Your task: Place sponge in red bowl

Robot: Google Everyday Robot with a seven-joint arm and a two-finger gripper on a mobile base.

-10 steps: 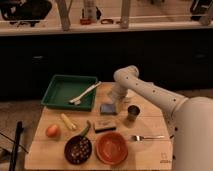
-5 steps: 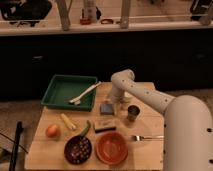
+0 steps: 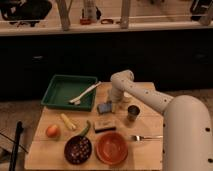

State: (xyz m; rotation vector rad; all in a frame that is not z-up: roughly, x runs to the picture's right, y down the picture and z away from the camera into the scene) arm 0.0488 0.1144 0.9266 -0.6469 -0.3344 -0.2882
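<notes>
Dropping leftward, the tool had come beside the blue sponge at mid-frame; its spread could not be told. Grasping seemed next; the red bowl at lower centre held nothing.

green tray, fork, metal cup, orange, banana
</notes>
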